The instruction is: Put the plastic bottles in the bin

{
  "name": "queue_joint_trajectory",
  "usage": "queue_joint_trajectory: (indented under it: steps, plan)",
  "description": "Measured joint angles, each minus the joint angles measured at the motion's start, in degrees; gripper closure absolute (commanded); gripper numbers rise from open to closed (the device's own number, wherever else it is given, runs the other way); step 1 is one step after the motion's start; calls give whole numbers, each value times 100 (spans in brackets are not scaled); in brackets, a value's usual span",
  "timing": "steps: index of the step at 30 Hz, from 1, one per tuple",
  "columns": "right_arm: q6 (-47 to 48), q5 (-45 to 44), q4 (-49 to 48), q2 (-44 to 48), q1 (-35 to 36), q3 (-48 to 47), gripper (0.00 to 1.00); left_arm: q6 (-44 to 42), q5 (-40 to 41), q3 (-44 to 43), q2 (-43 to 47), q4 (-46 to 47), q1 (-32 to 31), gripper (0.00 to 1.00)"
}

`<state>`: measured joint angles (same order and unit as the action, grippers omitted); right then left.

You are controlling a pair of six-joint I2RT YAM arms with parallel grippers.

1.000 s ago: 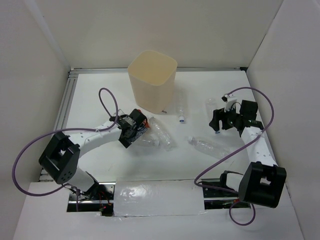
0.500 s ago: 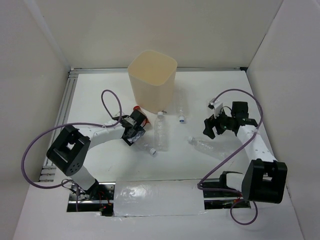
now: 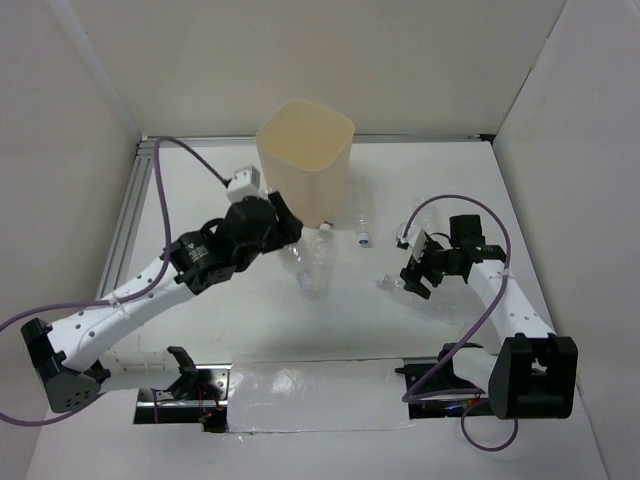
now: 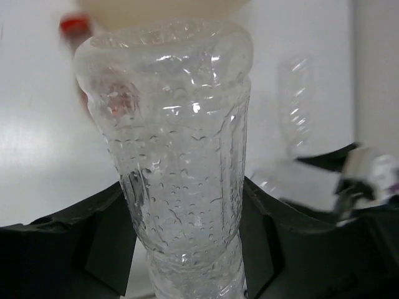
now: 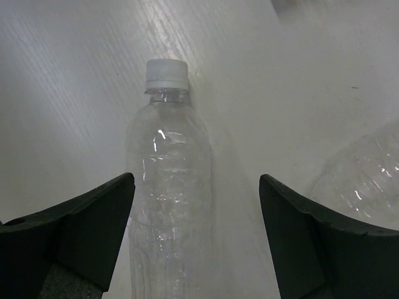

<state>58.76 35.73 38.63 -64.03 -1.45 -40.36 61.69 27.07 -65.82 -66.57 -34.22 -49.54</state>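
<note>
From above, the left claw (image 3: 287, 232) hangs just in front of the cream bin (image 3: 305, 150), high by its near wall. Clear plastic shows right beside the claw, where a white-capped bottle (image 3: 320, 258) lies on the desk (image 3: 430, 185). Another small bottle (image 3: 361, 225) lies right of the bin's base. The right claw (image 3: 414, 272) hovers over a clear bottle (image 3: 392, 284), well apart from the bin.

In the left wrist view, the left claw is clamped on a dimpled clear bottle (image 4: 181, 156). Both fingers (image 4: 103, 240) press its sides and its base points away toward the bin. A red cap (image 4: 75, 25) shows at the upper left.

In the right wrist view, the right claw stands open. The clear bottle lies lengthwise between the fingers (image 5: 87, 230), touching neither, with its white cap (image 5: 166, 75) pointing away. A second bottle (image 5: 365, 177) lies at the right edge.
</note>
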Motion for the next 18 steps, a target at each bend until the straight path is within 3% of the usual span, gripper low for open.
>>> queue_joint_trajectory:
  steps: [3,9,16,17,18]
  plan:
    - [120,-33,33,0,66,63,13,-994,470,-1038,-286,625,72,92]
    - [203,-87,42,33,122,267,12,-2601,894,-3185,-1759,2173,723,88]
    - [240,-177,26,315,219,555,10,-4063,1849,-4430,-3580,3685,1235,44]
    - [240,-212,-9,321,245,575,10,-4299,1982,-4566,-3869,3869,1250,35]
    - [223,-256,-42,321,273,599,9,-4566,2100,-4642,-4140,4098,1257,19]
